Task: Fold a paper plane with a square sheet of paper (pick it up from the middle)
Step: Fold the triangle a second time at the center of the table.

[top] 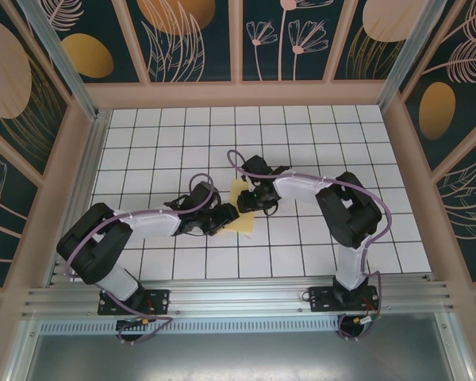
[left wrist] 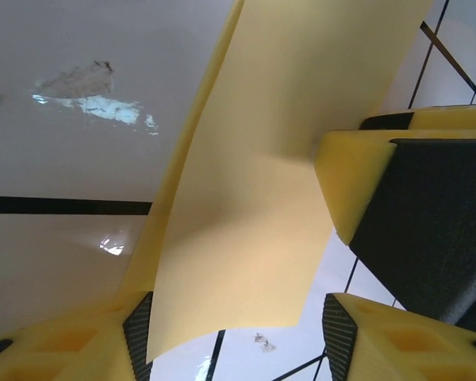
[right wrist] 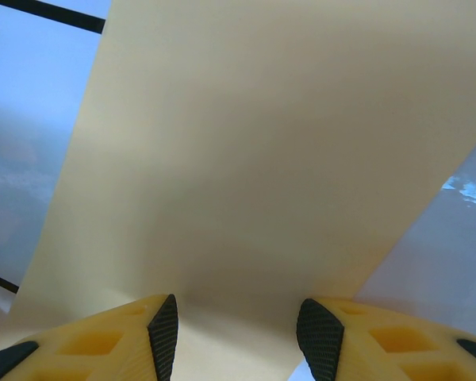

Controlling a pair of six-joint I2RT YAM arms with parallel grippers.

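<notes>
Fingertips [right wrist: 163, 337] of the right gripper [right wrist: 238, 329] frame the bottom of its wrist view. The jaws stand apart, with no pinch to be seen. The square sheet of paper [right wrist: 262, 159] passes between them and spreads wider than the gap on both sides. The left gripper [left wrist: 234, 337] is likewise spread, and the sheet's lower edge reaches in between its two pads. From the left wrist, one finger of the right gripper presses into the sheet's right margin and leaves a small dent there. The sheet is bowed, and a second layer shows along its left side, which suggests one lengthwise fold begun or made.

Judged from this, the work is at an early fold. Nothing like a pointed dart is formed yet, so the nose folds, the wing folds and the final creasing are left.

From above, both grippers meet over the paper near the middle of the white tiled table [top: 301, 135], and little of the sheet shows past them. Their crowding is the main obstruction. Purple cables [top: 378, 208], patterned walls [top: 182, 32] and the near aluminium rail [top: 238, 302] lie well apart from the paper.
</notes>
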